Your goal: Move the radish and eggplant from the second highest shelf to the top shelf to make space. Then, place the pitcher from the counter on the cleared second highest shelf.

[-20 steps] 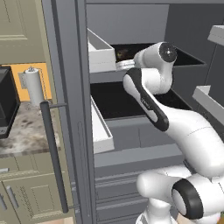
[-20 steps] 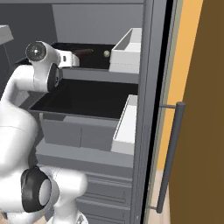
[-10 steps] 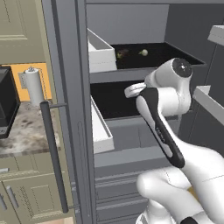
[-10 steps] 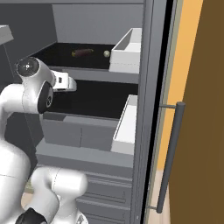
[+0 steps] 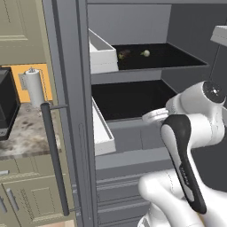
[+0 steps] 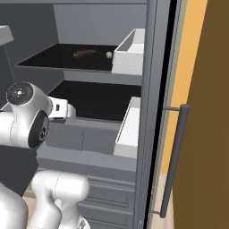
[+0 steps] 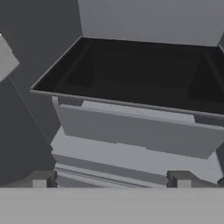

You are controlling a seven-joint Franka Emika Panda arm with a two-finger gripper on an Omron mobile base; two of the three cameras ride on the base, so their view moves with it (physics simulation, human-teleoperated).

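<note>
The eggplant (image 6: 84, 54) and the pale radish (image 6: 108, 54) both lie on the top shelf (image 6: 67, 69), a little apart from each other, and the second highest shelf (image 7: 144, 89) below it looks bare. I judge that the clearing part is done and the pitcher is what remains. I do not find the pitcher on the visible piece of the counter (image 5: 27, 133), where there is a white roll (image 5: 34, 87) and a dark box (image 5: 8, 108).

The gripper (image 7: 111, 180) has its fingers spread wide and holds nothing; it points at the front edge of the second highest shelf and the drawer fronts (image 7: 140, 131) under it.

Some things can go wrong from here. The arm is folded close to the open fridge, so a wide swing toward the counter can knock the white door bins (image 5: 103, 128) or the door edge. The two vegetables are small and the radish looks round; a bump on the top shelf may roll them. As far as the small, dark view allows, the eggplant is not near the rim. A squat, wide pitcher may also slip from the fingers if they take it badly.
</note>
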